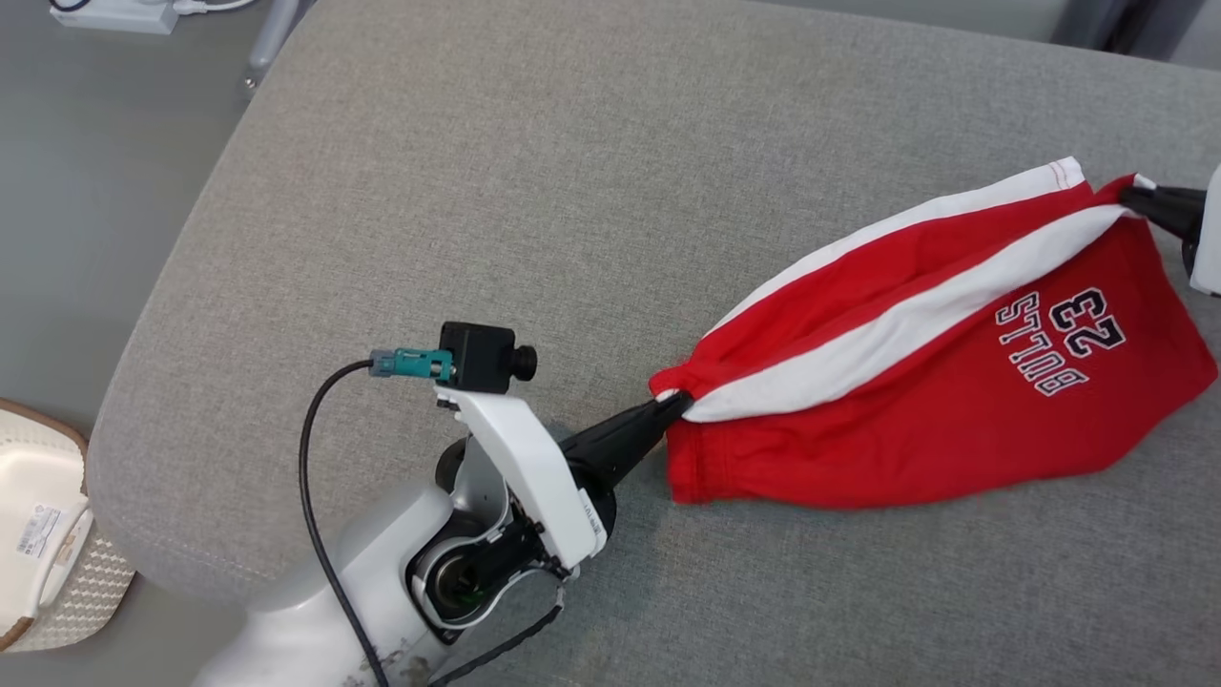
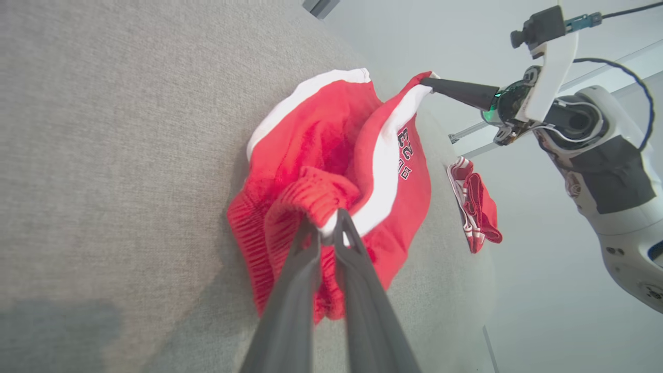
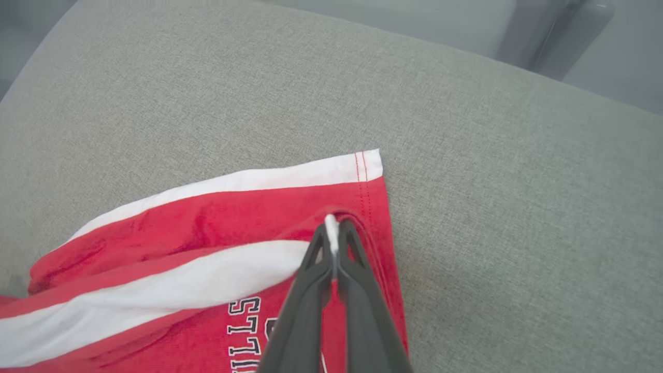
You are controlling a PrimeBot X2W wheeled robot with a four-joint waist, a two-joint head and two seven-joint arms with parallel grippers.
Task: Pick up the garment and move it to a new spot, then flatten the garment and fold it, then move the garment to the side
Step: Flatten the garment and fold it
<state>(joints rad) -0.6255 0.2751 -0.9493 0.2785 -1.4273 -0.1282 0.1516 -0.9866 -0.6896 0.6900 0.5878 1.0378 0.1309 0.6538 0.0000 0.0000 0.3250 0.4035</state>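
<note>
Stretching between the robot's two grippers, a pair of red shorts [image 1: 858, 448] with white side stripes lies on a grey cushion [image 1: 477, 191], toward its right side and well away from its rounded left corner. The left gripper [image 1: 672, 401] is clamped tight on the ribbed waistband end. The right gripper [image 1: 1135, 197] is pinched on a leg hem at the other end, so the cloth is drawn out long between them. Judging by this two-ended hold, the robot is folding the shorts in half, bringing one striped side over the other. Folding looks not yet finished, since the fabric is bunched and creased along the middle stripe.

The head view gives the full length of the shorts, with "BULLS 23" printed sideways on the leg. The left wrist view adds the waistband gathered in a thick lump around the fingertips. It also adds a second red and white piece of clothing [image 2: 474, 207], lying near the cushion's edge beyond the shorts. The right wrist view adds a thin white fold of hem caught between the closed fingers, and the leg's stitched corner lying flat on the cushion.
</note>
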